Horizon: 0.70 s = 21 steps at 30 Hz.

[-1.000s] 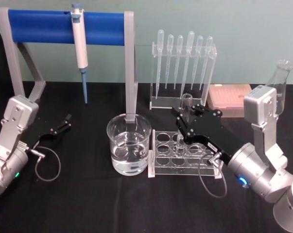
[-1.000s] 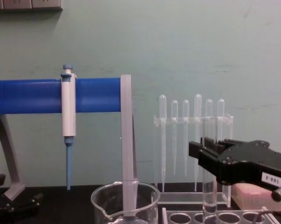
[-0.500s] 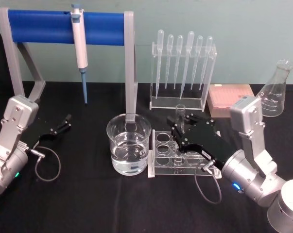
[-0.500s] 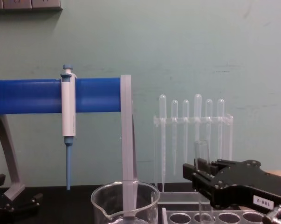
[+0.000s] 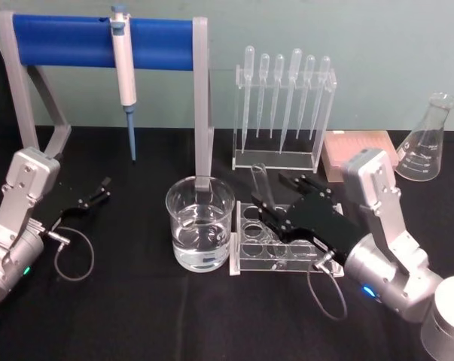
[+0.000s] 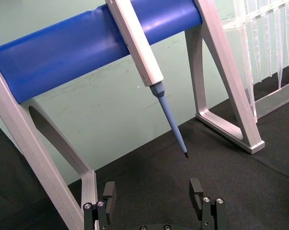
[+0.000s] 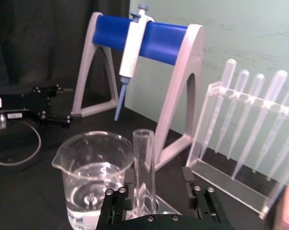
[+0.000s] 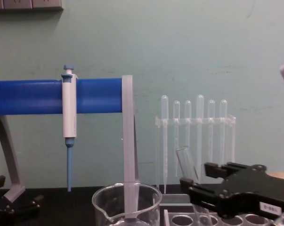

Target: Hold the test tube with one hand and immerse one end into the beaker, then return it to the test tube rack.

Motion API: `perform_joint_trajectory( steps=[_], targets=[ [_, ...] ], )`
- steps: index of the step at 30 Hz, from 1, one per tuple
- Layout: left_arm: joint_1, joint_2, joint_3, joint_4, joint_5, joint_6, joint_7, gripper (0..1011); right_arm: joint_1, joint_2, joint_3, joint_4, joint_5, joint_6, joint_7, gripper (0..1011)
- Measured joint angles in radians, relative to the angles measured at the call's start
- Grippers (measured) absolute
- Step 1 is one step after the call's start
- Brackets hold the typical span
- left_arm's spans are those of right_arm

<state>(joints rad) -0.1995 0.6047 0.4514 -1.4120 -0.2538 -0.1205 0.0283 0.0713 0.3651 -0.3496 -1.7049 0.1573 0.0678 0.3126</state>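
Fingers of the right gripper (image 5: 270, 213) releasing the tilted test tube (image 5: 261, 186), its lower end hidden.

Both arms: silver cylindrical wrists, boxy light-grey link housings above. Right claw (image 5: 275, 204): flat black body, silver screws along the finger mounts, small white label with dark print on its side. Blue ring light on right wrist; thin grey cable loops from a silver plug. Left claw (image 5: 100, 189): also black, with white label, same looped grey cable, small green light on wrist.
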Motion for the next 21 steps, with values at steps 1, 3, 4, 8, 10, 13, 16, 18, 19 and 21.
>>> perform_joint_trajectory(
  steps=[1,3,4,8,10,13,16,18,19,21],
  targets=[
    [0.0,0.0,0.0,0.0,0.0,0.0,0.0,1000,-0.018,0.007,0.008,-0.022,-0.006,0.01,-0.009,621],
    [0.0,0.0,0.0,0.0,0.0,0.0,0.0,1000,-0.04,0.014,0.018,-0.046,-0.011,0.018,-0.017,703],
    [0.0,0.0,0.0,0.0,0.0,0.0,0.0,1000,-0.068,0.023,0.031,-0.075,-0.014,0.026,-0.027,715],
    [0.0,0.0,0.0,0.0,0.0,0.0,0.0,1000,-0.144,0.039,0.071,-0.141,-0.016,0.032,-0.05,834],
    [0.0,0.0,0.0,0.0,0.0,0.0,0.0,1000,-0.174,0.044,0.087,-0.163,-0.017,0.03,-0.059,885],
    [0.0,0.0,0.0,0.0,0.0,0.0,0.0,1000,-0.226,0.047,0.127,-0.184,-0.019,0.014,-0.085,944],
    [0.0,0.0,0.0,0.0,0.0,0.0,0.0,1000,-0.26,0.039,0.175,-0.178,-0.024,-0.014,-0.122,1002],
    [0.0,0.0,0.0,0.0,0.0,0.0,0.0,1000,-0.269,0.027,0.2,-0.161,-0.023,-0.033,-0.14,1003],
    [0.0,0.0,0.0,0.0,0.0,0.0,0.0,1000,-0.271,0.013,0.223,-0.139,-0.021,-0.051,-0.161,1002],
    [0.0,0.0,0.0,0.0,0.0,0.0,0.0,1000,-0.267,0.0,0.24,-0.115,-0.022,-0.064,-0.179,1003]
  ],
)
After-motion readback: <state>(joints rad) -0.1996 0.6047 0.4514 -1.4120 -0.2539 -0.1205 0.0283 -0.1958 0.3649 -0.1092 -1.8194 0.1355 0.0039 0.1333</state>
